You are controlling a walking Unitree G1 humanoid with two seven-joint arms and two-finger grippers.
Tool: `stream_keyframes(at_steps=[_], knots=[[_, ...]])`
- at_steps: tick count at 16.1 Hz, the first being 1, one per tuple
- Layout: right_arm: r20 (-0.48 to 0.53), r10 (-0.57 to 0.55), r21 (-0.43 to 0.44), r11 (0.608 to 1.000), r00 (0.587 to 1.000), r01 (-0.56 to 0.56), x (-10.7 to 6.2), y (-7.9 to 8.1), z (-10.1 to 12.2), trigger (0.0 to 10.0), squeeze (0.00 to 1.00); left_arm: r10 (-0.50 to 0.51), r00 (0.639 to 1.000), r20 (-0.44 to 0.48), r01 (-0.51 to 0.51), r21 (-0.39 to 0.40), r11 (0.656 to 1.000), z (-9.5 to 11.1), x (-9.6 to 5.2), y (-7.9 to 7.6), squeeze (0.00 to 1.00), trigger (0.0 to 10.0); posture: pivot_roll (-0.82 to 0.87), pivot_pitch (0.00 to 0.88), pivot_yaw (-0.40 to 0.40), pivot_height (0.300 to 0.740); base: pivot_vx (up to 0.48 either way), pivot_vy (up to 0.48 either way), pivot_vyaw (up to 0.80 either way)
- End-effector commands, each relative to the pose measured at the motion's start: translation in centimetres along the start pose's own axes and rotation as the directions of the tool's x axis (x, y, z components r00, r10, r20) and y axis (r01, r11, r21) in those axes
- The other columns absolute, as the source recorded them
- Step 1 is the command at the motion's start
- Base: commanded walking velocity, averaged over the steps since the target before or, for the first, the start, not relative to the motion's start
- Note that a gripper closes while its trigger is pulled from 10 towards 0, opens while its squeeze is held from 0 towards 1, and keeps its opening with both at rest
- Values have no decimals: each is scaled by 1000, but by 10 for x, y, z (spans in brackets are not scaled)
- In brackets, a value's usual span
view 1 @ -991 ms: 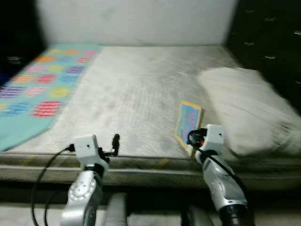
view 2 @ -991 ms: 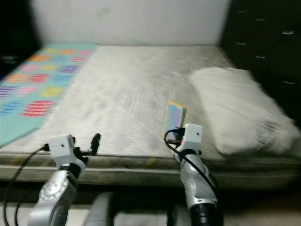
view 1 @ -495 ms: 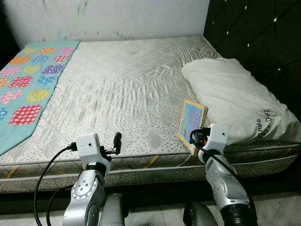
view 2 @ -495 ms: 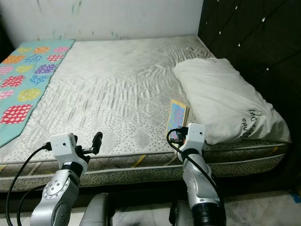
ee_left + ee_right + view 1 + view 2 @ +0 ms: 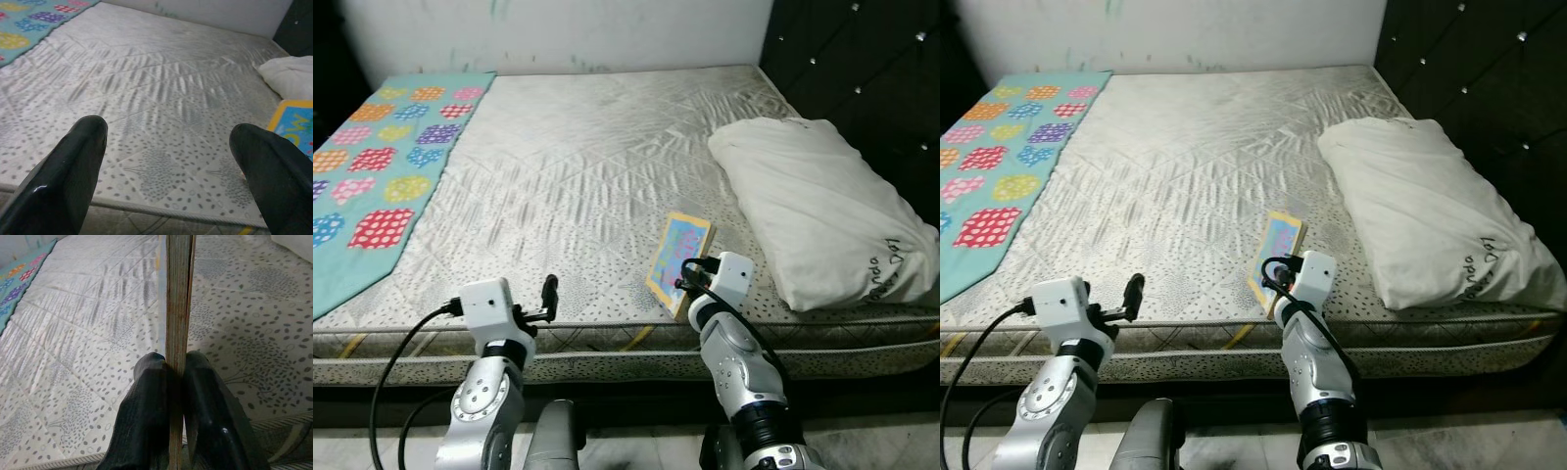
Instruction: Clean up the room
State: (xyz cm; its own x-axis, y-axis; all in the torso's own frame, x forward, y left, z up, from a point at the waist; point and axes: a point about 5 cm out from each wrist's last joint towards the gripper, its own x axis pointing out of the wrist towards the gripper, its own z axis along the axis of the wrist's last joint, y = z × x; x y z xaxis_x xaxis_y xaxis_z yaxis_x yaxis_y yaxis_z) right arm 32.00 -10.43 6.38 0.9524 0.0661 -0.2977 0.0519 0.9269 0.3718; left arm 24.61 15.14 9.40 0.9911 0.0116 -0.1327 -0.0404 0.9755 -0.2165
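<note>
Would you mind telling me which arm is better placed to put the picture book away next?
The right. The right gripper is already shut on the book, holding it upright on its edge above the mattress. The left gripper is open, holds nothing, and sits at the mattress edge, apart from the book.

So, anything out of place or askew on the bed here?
The colourful book stands on edge near the mattress front, pinched in the right gripper. The pillow lies askew; the patterned blanket covers only the far-left strip.
</note>
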Motion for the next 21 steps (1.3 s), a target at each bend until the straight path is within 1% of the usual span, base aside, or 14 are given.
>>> stream_keyframes(at_steps=[1,12,13,14,15,18,20,21], knots=[[45,18,-3,1000,999,-18,3,6,11,10000,0,6,1000,3,-6,5,1000,2,-1,1,0,10000,118,0,29,630,0,0,0],[45,18,-3,1000,999,-18,3,6,11,10000,0,6,1000,3,-6,5,1000,2,-1,1,0,10000,118,0,29,630,0,0,0],[-19,-38,107,993,999,40,20,15,2,10000,0,5,1000,-6,-5,7,1000,7,-7,-3,0,10000,215,0,29,630,0,0,0],[-41,-64,140,988,997,69,24,15,0,10000,0,4,1000,-7,-4,8,1000,9,-10,-4,0,10000,214,0,27,630,0,0,0],[-32,-60,129,990,998,64,24,16,1,10000,0,8,1000,-8,-8,9,1000,7,-10,-2,0,10000,214,0,25,630,0,0,0],[-34,-58,132,989,998,62,25,19,2,10000,0,12,1000,-4,-12,9,1000,8,-8,-2,0,10000,213,0,19,630,0,0,0],[-47,-87,170,981,995,93,28,18,0,10000,0,10,1000,-7,-10,6,1000,10,-8,-4,0,10000,213,0,19,630,0,0,0],[-76,-123,220,966,990,137,27,17,-5,10000,0,8,1000,-9,-8,6,1000,10,-9,-6,0,10000,231,0,17,630,0,0,0]])
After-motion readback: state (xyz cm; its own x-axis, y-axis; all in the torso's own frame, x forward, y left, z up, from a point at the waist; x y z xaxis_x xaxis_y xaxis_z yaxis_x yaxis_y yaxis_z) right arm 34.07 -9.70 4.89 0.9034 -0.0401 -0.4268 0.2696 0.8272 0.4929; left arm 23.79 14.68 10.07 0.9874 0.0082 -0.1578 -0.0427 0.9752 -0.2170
